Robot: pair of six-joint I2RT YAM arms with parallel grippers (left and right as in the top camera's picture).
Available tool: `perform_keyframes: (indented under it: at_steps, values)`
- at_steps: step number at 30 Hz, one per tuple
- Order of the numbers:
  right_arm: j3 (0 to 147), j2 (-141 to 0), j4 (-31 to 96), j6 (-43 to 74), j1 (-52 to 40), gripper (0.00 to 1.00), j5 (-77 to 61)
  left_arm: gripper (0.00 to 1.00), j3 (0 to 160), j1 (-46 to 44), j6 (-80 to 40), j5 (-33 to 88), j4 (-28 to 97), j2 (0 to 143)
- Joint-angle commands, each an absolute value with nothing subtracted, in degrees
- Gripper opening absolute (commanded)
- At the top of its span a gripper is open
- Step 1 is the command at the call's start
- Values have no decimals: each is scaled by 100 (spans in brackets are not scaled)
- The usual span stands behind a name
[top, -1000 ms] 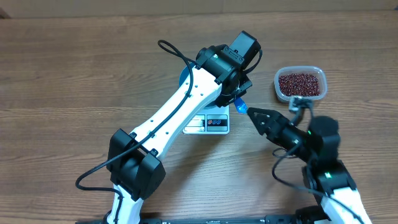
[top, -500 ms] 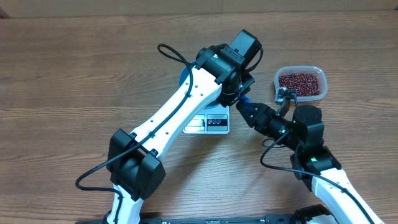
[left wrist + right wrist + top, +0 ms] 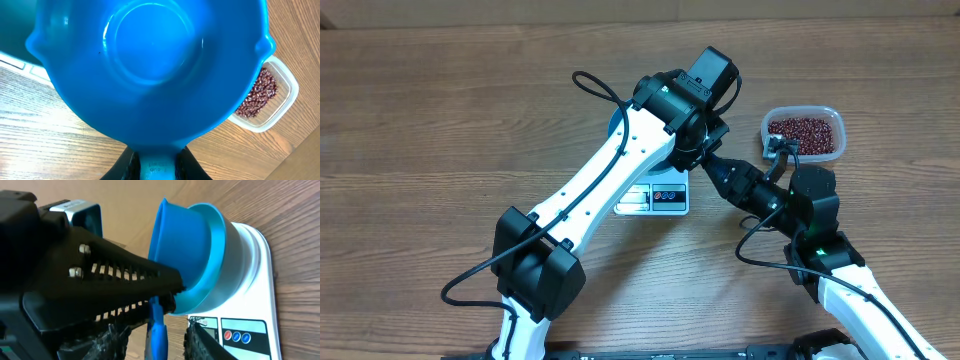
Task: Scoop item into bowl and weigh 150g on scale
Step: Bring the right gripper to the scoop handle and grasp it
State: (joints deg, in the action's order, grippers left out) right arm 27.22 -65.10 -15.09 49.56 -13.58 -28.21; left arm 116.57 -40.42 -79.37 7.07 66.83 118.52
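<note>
Pinches the handle of the small blue plastic scoop (image 3: 150, 75) firmly with the left gripper (image 3: 157, 159). Holds its empty cup over the round, deep, bright blue bowl (image 3: 218, 245) on the flat white rectangular kitchen scale (image 3: 655, 198). Straddles the handle's free end with the right gripper (image 3: 159, 330), jaws apart, not touching it. Has the small dark red-brown beans (image 3: 803, 134) heaped in the clear rectangular plastic tub (image 3: 289, 95), right of the scale.

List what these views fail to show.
Bowl contents: overhead, the left arm covers it; right wrist sees only its side.
Scale reading: overhead too small; right wrist, covered by the right gripper's finger.
Tub of beans: left wrist, scoop hides part.
</note>
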Motion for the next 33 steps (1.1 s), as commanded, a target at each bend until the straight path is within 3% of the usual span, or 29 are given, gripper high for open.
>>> perform_keyframes:
  at_steps: [1,10,27,33]
  values:
    - [2902,-6501,-1581,4965,-1385,38,-2652,4,11679,-4047,-7990,753,6718,11799]
    - [2902,-6501,-1581,4967,-1387,26,-2571,4,11679,-4047,-7994,786,6726,11799]
    - [2902,-6508,-1579,4967,-1387,26,-2574,4,11679,-4047,-7994,908,6707,11799]
    - [2902,-6508,-1579,4969,-1387,8,-2574,4,11679,-4047,-7992,930,6740,11799]
